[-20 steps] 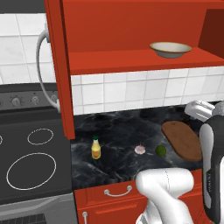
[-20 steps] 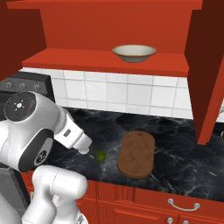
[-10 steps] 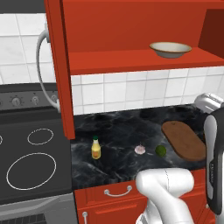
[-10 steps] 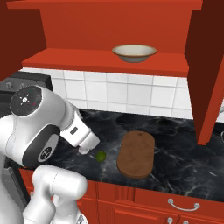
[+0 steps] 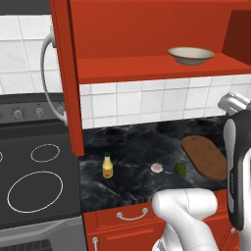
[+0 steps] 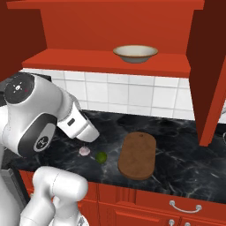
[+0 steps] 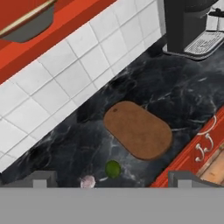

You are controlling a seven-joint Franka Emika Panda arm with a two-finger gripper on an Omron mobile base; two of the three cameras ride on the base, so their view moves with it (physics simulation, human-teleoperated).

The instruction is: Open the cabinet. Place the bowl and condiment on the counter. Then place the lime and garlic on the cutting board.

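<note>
The red cabinet [image 5: 147,29] stands open, its left door [image 5: 63,73] swung out. On its shelf rests the beige bowl [image 5: 191,55] [image 6: 135,53]. On the black counter [image 5: 137,147] stand the yellow condiment [image 5: 107,165], the pale garlic [image 5: 157,167] [image 6: 84,151] [image 7: 88,181] and the green lime [image 5: 180,168] [image 6: 101,156] [image 7: 113,168], side by side. Right of them lies the brown cutting board [image 5: 205,156] [image 6: 137,154] [image 7: 138,130], bare. My gripper [image 7: 113,179] hangs open well above the counter, looking down on lime and board, holding nothing.
A dark stovetop [image 5: 34,181] with white rings lies left of the counter. A black coffee machine [image 7: 192,26] stands at the counter's far end. The cabinet's right door [image 6: 207,79] hangs open over the counter. Red drawers [image 5: 132,215] run below.
The arm has swung a little, its elbow rising in the right base view. Bowl, bottle, garlic, lime and board lie where they were. The fingers stay wide apart.
</note>
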